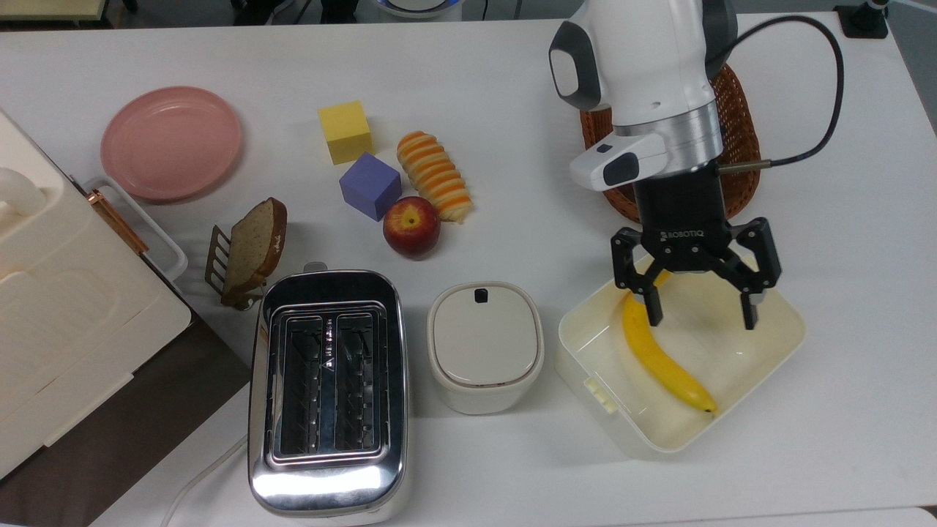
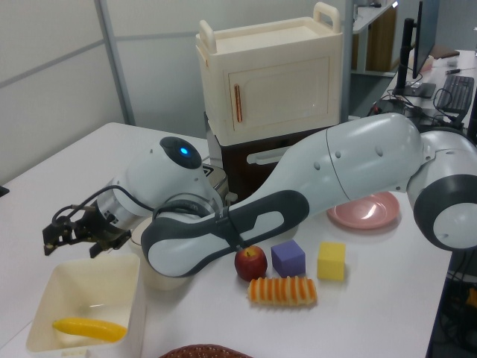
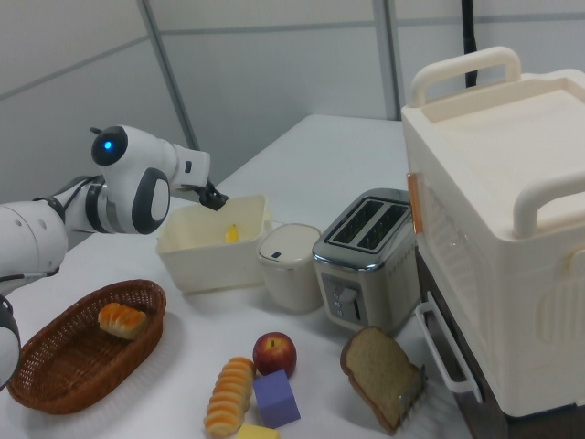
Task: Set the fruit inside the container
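— So, where is the banana (image 1: 662, 356)?

— Flat on the floor of the box (image 1: 782, 344), free of the gripper (image 1: 698, 318). In the top view it runs from under the gripper's left finger down toward the box's near right side, dark tip nearest the desk's (image 1: 842, 410) near edge. In the left view it lies low in the box (image 2: 128, 313), a yellow bar (image 2: 89, 329) near the wall closest to the camera.

— And the gripper?

— Above the box's far part, fingers spread wide with nothing between them. In the top view the stem end of the banana passes under the left fingertip (image 1: 654, 315); the right fingertip hangs over bare box floor. In the left view the gripper (image 2: 71, 244) is clearly higher than the rim, so fruit and fingers are apart.

— What sits near the box?

— Along the desk's near edge in the top view, a toaster (image 1: 327, 388), then a lidded canister (image 1: 484, 344) just beside the box's left wall. Farther back come a bread slice on a small rack (image 1: 252, 249), an apple (image 1: 411, 226), a purple cube (image 1: 370, 185), a striped roll (image 1: 434, 176) and a yellow cube (image 1: 345, 131). A pink plate (image 1: 171, 141) lies toward the far left corner. A wicker basket (image 1: 743, 132) sits behind the box, partly hidden by the arm; the right view shows a roll in that basket (image 3: 82, 352). A cream cabinet (image 1: 58, 307) fills the top view's left edge.
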Motion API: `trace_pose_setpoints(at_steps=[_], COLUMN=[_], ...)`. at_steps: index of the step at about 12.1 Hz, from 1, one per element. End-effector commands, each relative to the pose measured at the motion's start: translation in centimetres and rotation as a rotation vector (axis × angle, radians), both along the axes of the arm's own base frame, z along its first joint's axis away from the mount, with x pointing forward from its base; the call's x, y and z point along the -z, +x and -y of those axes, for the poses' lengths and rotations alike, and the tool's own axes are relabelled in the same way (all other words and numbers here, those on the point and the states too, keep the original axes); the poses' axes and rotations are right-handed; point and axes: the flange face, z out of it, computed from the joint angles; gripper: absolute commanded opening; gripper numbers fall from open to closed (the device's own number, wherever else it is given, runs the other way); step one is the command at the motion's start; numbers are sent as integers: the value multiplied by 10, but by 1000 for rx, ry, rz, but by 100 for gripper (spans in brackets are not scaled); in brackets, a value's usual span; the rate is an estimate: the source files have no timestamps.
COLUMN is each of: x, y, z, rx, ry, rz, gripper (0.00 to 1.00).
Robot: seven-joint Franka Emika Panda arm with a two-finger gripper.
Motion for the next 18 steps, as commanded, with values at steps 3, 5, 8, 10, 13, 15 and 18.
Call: trace_pose_setpoints(at_steps=[3,5,8,10,13,15,18], x=[-62,-90,-133,-158,-181,-186,-182], y=[-37,-58,-99,-123,-153,-160,-158], z=[52,83,145,191,251,277,293], rx=[-66,-135,-289,-413,-524,-572,-557], ry=[-206,-306,-441,-508,-549,-563,-557], rz=[-253,-374,-533,-588,-639,-646,-659], gripper=[100,100,100,100,100,100,100])
